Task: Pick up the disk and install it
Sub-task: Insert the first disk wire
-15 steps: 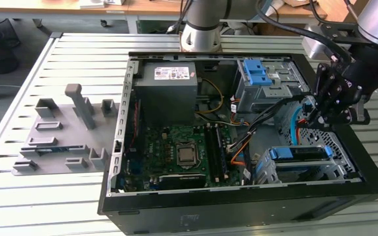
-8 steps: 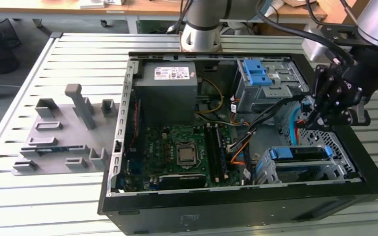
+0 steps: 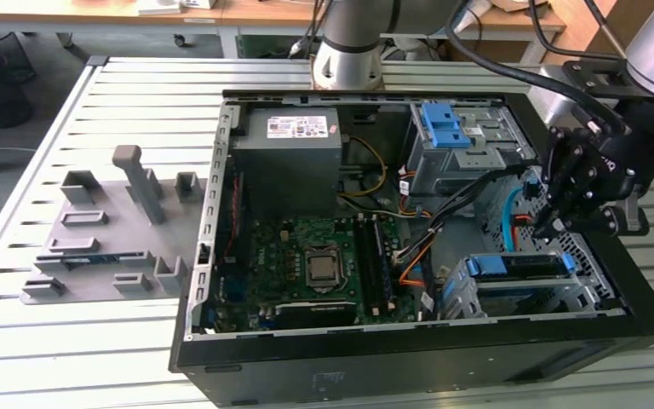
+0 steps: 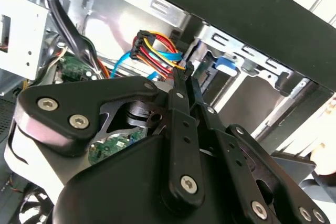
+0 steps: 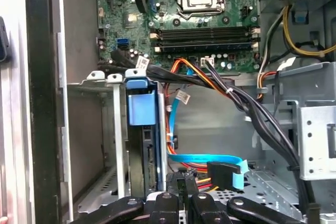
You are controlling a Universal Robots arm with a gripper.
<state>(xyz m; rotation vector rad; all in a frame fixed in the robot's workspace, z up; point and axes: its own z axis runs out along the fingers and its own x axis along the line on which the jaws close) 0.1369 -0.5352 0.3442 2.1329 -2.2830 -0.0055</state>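
In the exterior view the disk point(image 3: 517, 266) sits in the drive cage point(image 3: 456, 294) at four o'clock of the case point(image 3: 418, 358). The gripper point(image 3: 550, 228), jaws pressed together, hangs at the disk's one o'clock, near the case's rim.

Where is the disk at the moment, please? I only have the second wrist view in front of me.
Observer: In the first wrist view the disk stands edge-on in a slot of a metal drive cage, framed by its blue bracket.
Operator: Thank you. And where is the pincer relative to that cage?
Observer: In the exterior view the pincer hangs inside the open case, right next to that cage, toward the exterior view's right.
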